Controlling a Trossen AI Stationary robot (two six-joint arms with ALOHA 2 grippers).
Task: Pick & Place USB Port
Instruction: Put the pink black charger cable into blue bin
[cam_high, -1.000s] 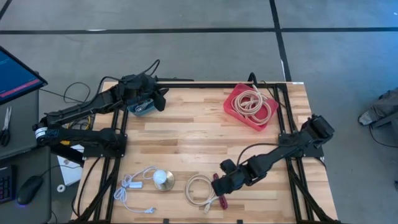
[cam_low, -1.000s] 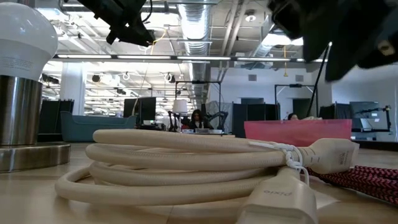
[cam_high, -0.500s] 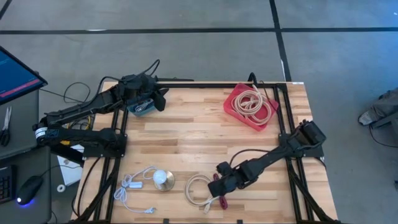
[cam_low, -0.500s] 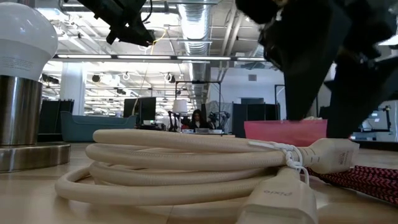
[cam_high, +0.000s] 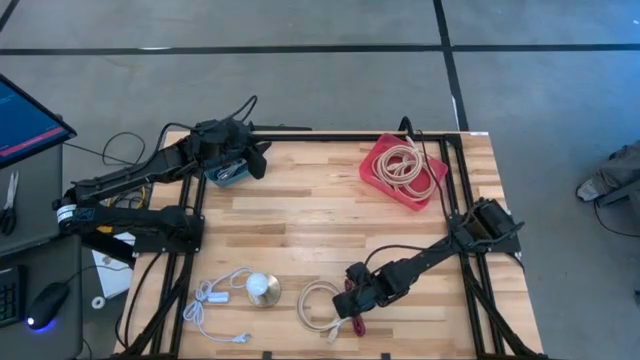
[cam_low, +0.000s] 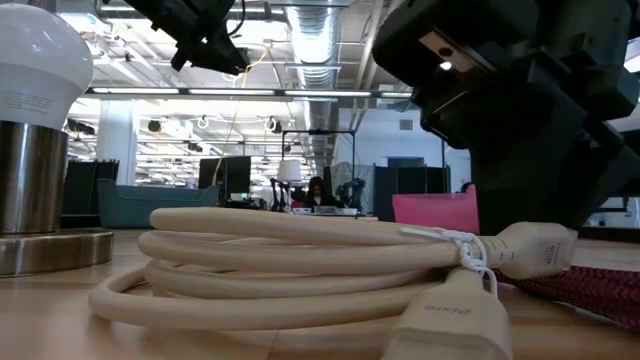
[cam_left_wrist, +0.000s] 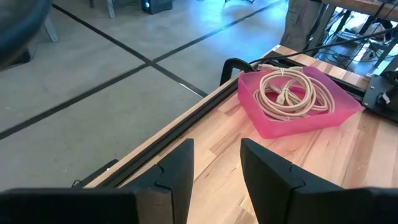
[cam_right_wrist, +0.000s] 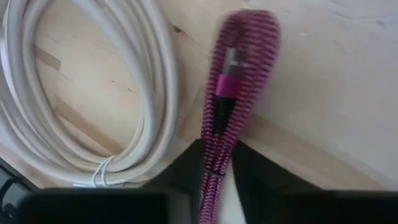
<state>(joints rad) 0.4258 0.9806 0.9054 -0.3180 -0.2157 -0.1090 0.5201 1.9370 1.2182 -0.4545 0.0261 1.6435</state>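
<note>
One beige cable (cam_high: 404, 163) lies in the pink bin (cam_high: 376, 178). My right gripper (cam_high: 348, 303) is closing on the red braided cable (cam_right_wrist: 233, 99) near the table's front edge; lifting and binning remain.

Four cables: two cream coils (cam_high: 320, 304) (cam_high: 404, 165), one red (cam_high: 352, 318), one white (cam_high: 215, 300)

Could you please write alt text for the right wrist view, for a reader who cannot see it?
The right gripper has its two dark fingers on either side of a bundled red-and-black braided cable lying on the wooden table. A metal plug shows on the bundle, and a coiled cream cable lies beside it.
</note>
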